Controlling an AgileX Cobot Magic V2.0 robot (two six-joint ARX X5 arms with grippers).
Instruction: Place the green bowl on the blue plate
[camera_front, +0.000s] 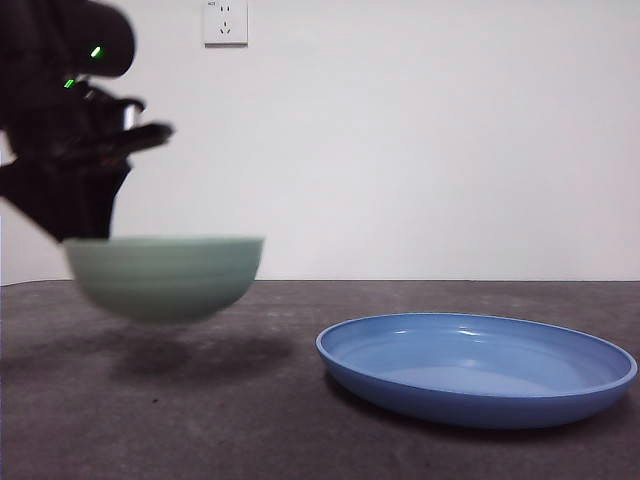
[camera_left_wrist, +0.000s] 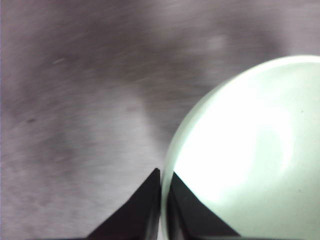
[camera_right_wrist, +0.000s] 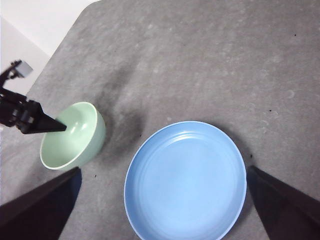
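Your left gripper (camera_left_wrist: 161, 200) is pinching the green bowl (camera_front: 165, 275) by its rim, lifted off the table (camera_front: 300, 400), beside the blue plate (camera_front: 478, 368). Right gripper (camera_right_wrist: 162, 205) hangs spread wide above.

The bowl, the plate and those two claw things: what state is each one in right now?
green bowl: lifted off the table, upright, empty, held by its rim.
blue plate: flat on the table, empty, apart from the bowl.
left gripper: shut on the bowl's rim, one jaw inside, one outside.
right gripper: open, holding nothing, high above the plate.
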